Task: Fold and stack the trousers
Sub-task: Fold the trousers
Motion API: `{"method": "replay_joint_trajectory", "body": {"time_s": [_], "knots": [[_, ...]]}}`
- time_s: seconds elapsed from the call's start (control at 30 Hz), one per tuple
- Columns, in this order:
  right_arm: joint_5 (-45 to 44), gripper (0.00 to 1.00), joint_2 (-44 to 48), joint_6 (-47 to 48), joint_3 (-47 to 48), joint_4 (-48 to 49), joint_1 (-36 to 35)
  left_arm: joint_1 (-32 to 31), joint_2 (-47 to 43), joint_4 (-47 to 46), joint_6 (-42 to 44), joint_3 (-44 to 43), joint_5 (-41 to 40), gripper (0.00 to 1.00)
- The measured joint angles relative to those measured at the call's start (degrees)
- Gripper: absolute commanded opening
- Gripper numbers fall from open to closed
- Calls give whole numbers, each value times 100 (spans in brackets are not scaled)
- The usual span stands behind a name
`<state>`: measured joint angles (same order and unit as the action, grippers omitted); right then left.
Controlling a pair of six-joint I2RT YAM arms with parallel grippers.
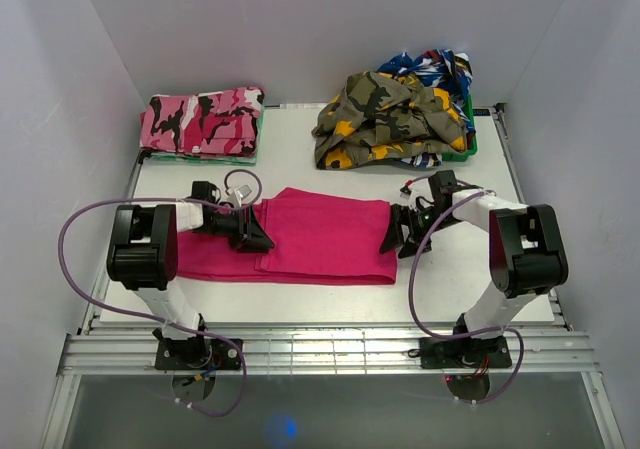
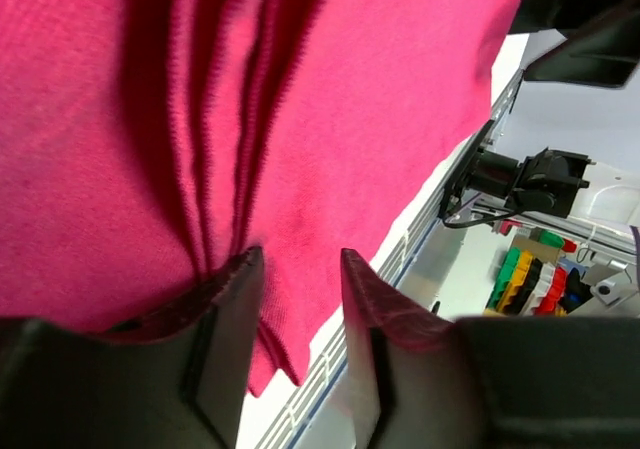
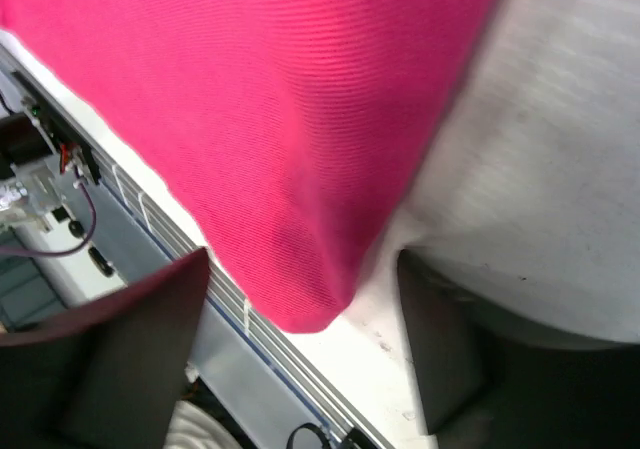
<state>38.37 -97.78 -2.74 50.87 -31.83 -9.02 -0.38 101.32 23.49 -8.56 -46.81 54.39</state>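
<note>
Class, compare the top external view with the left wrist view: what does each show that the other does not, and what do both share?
Only the top external view shows the whole outline of the trousers, plus the pink camouflage stack and the olive-yellow camouflage garment at the back. Only the left wrist view shows close-up creases running towards the left gripper, and small coloured items beyond the table edge. Both show the magenta fabric and the left gripper.

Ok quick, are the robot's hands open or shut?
Left gripper: open, over the trousers edge.
Right gripper: open, at the trousers corner.
</note>
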Motion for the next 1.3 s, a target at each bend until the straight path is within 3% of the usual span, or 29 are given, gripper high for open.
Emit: {"method": "replay_joint_trajectory", "body": {"time_s": [0.13,0.4,0.67,0.73,0.83,0.87,0.9,0.93,0.97,1.03,1.07,1.1,1.17,1.3], "knots": [[55,90,227,304,15,-118,83,-11,-313,92,131,4,-68,55],[592,80,98,466,-227,-245,131,-13,-1311,83,313,61,-116,55],[1147,73,-385,232,-343,-533,107,-249,-1215,-33,146,308,127,52],[1283,67,-588,164,-345,-671,101,-293,-999,-175,22,369,188,51],[1309,51,-763,214,-354,-758,101,-315,-564,-313,-98,481,173,50],[1261,42,-787,269,-354,-750,101,-313,-409,-321,-144,511,164,49],[1200,41,-793,363,-361,-734,101,-310,-271,-321,-188,507,229,49],[1115,44,-793,444,-367,-704,92,-295,-188,-330,-225,485,280,49],[1086,56,-793,474,-356,-715,85,-293,-138,-323,-243,452,306,48],[1095,69,-811,389,-245,-890,90,-299,-72,-304,-258,402,326,48],[1088,81,-813,343,-177,-994,101,-299,-46,-297,-269,389,339,48],[1115,86,-798,299,-118,-1095,114,-299,-35,-297,-275,385,350,48],[1010,89,-605,221,-61,-1150,219,-302,-35,-302,-278,385,348,48],[791,81,-400,61,-63,-953,492,-302,-35,-332,-284,400,352,49]]}}
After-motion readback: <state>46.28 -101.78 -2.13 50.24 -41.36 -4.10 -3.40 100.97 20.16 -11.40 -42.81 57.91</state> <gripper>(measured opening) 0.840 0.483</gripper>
